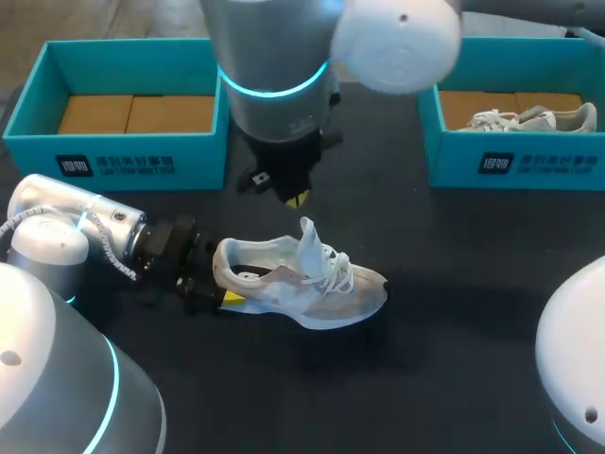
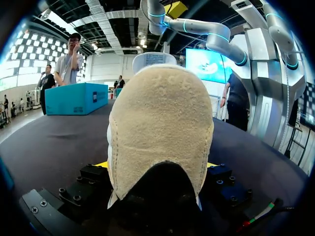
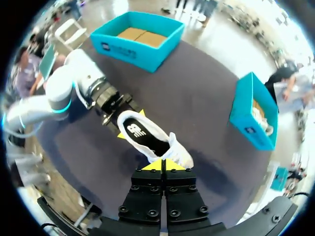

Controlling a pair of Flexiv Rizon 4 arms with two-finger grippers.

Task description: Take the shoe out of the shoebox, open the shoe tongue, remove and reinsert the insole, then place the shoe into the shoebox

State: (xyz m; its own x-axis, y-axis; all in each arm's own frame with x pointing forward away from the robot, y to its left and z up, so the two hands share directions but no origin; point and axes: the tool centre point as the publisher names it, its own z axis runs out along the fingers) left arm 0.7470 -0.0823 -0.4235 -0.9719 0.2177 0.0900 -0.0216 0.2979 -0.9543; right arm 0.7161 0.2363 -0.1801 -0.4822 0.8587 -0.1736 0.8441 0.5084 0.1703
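Note:
A white and beige shoe (image 1: 317, 288) lies on its sole on the dark table, toe to the right, with its tongue (image 1: 308, 236) standing up. A black insole (image 3: 145, 137) sits inside it. My left gripper (image 1: 219, 276) comes in low from the left and is shut on the heel (image 2: 160, 137), one yellow fingertip on each side. My right gripper (image 1: 297, 198) hangs well above the shoe. Its fingers (image 3: 162, 166) are pressed together with nothing between them. The teal shoebox (image 1: 123, 156) at the back left holds only brown cardboard.
A second teal box (image 1: 515, 161) at the back right holds another white shoe (image 1: 534, 118). My right arm's thick body (image 1: 274, 66) hangs over the table's back middle, between the two boxes.

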